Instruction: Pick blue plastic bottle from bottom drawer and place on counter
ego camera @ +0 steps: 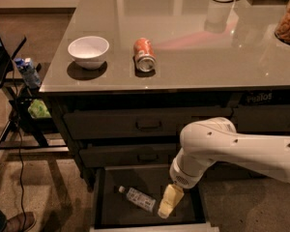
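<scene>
While the robot's pale yellowish hand (165,210) hangs low inside the wide dark open bottom drawer (108,211), the small clear plastic bottle (139,199) lies flat just beside it, camera-left. Its long axis runs diagonally, white cap pointing away. Hand released or clenched: cannot tell.

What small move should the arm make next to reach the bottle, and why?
Probably shift the gripper slightly leftward in the camera view. It hangs inside the open bottom drawer, and the blue plastic bottle lies flat just beside it on that side.
</scene>
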Available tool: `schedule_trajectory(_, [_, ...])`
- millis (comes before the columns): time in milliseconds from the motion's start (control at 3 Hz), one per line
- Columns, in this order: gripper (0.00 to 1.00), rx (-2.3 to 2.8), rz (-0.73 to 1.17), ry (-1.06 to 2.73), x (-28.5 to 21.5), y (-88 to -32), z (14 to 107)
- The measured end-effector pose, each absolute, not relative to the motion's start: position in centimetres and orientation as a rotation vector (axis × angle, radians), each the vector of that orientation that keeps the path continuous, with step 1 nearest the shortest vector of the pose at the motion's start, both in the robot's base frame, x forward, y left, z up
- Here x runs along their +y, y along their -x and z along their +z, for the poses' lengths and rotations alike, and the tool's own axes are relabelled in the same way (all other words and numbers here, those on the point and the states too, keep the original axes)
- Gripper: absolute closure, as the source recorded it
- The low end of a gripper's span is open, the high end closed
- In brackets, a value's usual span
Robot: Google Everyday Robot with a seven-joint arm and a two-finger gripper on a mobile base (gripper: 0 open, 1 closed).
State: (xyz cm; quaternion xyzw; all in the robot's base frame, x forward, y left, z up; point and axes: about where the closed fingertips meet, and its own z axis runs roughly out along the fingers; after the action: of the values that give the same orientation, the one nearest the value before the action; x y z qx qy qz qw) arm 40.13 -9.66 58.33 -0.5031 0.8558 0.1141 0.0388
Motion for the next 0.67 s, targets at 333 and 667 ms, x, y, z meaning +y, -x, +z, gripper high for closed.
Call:
schedule_trajectory(333, [0.00,2.623,0.372,1.534,-9.7,-40.0,57.8])
schedule_trajectory(667, [0.00,2.650,0.464,1.476,-10.9,-39.6,53.7])
